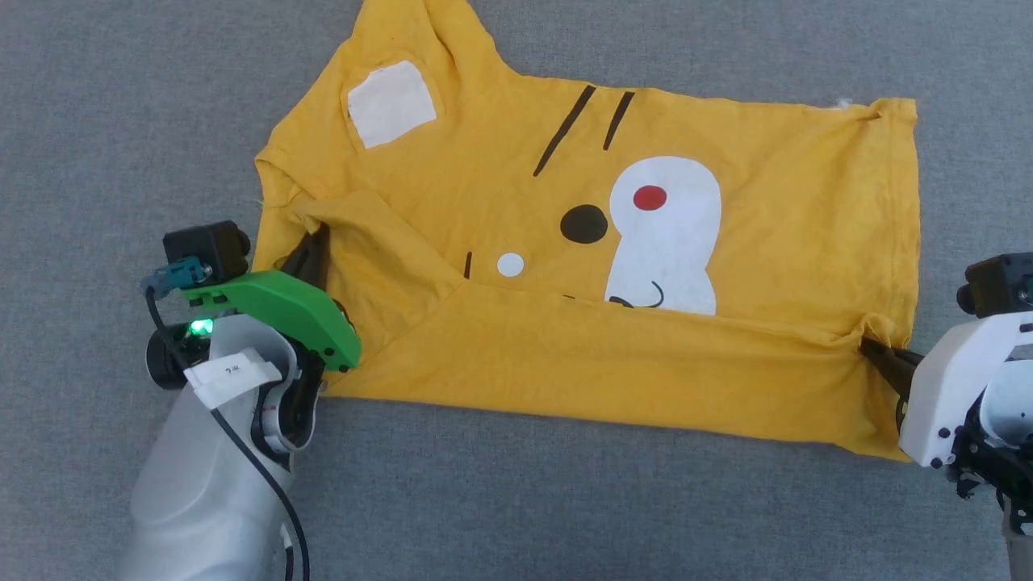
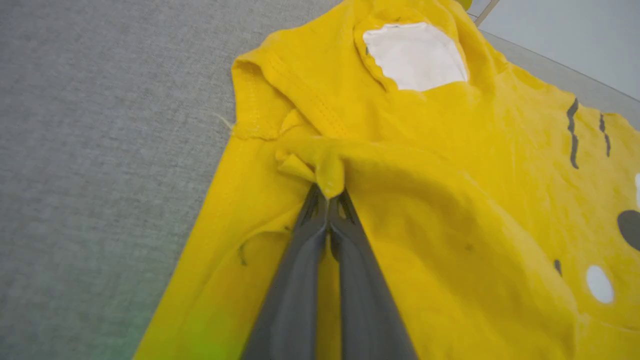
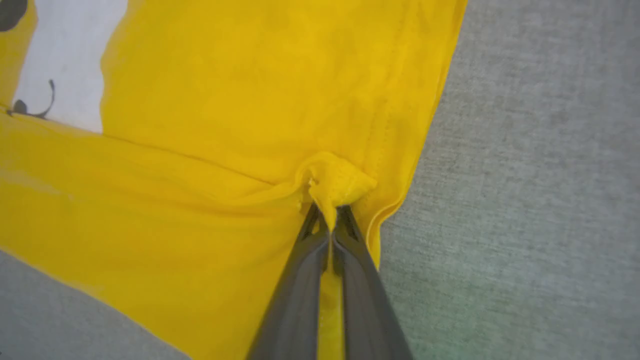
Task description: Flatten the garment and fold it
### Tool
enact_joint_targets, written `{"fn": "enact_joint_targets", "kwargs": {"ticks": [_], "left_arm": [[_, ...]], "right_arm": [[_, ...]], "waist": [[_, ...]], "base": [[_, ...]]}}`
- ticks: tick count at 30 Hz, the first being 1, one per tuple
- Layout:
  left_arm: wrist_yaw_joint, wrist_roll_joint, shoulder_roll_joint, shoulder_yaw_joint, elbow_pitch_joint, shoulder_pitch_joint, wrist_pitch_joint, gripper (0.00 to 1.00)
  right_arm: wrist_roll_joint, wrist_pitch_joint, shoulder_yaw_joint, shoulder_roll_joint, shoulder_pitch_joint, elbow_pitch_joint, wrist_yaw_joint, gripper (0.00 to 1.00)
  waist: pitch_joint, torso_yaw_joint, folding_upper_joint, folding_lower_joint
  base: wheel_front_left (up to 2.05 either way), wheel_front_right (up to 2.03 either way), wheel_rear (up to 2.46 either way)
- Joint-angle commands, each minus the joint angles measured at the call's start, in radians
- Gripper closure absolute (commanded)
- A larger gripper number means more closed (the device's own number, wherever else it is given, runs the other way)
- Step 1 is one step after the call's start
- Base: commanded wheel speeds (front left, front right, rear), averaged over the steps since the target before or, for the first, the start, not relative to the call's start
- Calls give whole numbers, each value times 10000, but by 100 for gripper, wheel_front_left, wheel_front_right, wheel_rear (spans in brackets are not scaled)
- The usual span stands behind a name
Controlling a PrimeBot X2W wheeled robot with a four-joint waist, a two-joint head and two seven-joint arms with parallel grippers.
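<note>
Two tools are pinching the garment at once. The left tool is pressing its fingers together on a small peak of yellow cloth at the left end, and the right tool is clamping a bunched nub at the right end. The shirt is lying printed side up on the grey worktop, spreading ahead of both tools and between them. A long flap of its near edge is lying turned over between the two pinch points, covering the bottom of the white patch. Each tool seems to be holding only a small bite of fabric, so a pull outward or a quick lift is likely to let the cloth slip free. Just ahead of the left tool the flap's edge is slanting and the cloth is crumpling, so unequal travel by the two tools would probably skew the crease further. If either pinch is catching the layer beneath, moving the flap could drag the whole shirt across the worktop.
</note>
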Motion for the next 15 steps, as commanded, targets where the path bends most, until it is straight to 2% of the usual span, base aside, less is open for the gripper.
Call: {"fn": "enact_joint_targets", "kwargs": {"ticks": [1,2,7,10,13,15], "left_arm": [[-54,-44,-62,29,181,-184,-90,16],[-56,-51,-64,38,290,-227,-127,0],[65,13,65,211,390,-229,-570,0],[302,138,286,367,185,78,-832,0],[632,261,515,383,-160,588,-587,0],[944,300,687,286,-418,1047,120,0]], "right_arm": [[68,55,159,84,41,279,-21,50],[106,58,185,72,45,286,-21,0],[324,-371,11,169,36,170,-21,0],[429,-733,-303,385,147,36,-21,0],[453,-983,-682,643,383,-178,-21,0],[447,-1079,-956,858,620,-378,-21,0]], "waist": [[13,-1,0,-1],[-33,0,0,-1],[-532,27,0,-1],[-1040,46,0,-1],[-1529,103,0,-1],[-1842,146,0,-1]], "base": [[0,0,0],[0,0,0],[0,0,0],[0,0,0],[0,0,0],[0,0,0]]}}
